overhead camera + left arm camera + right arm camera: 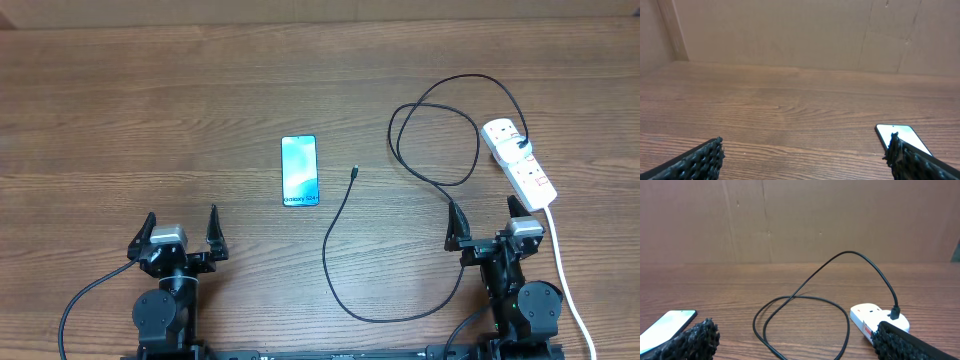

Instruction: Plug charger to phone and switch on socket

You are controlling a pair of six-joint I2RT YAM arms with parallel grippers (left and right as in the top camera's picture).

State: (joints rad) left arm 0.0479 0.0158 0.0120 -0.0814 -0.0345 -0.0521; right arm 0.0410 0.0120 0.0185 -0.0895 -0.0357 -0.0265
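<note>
The wooden surface (150, 100) carries everything, all of it lying loose.

The socket (518, 165) lies at the far right, angled, just beyond the right pincer (482, 215). It looks a rigid plastic block, light enough to skid if pushed sideways, so a switch is best pressed straight down. Its thick white cord (560, 260) runs back past the right arm. The red switches are too small from overhead to tell whether any is already on.

The charger (326, 245) is thin and limp. It loops beside the socket, sweeps near the right arm's base, then rises toward the middle of the surface. It will bend and trail instead of pushing, so I would grip it just behind the plug tip (355, 172), where it is stiffest, and expect slight drag from the loops.

The phone (299, 171) lies flat, screen up, left of the tip and apart from it. It is slim, smooth and likely slippery, with a glass face worth sparing. Hold it by the long edges, or pin it while the tip goes in.

There are no containers as such. The nearest thing is the socket's outlets: the white plug with the black cable (524, 143) sits in the middle one, and the rest look empty.

The left pincer (182, 222) and the right one both gape fully and hold nothing.
</note>
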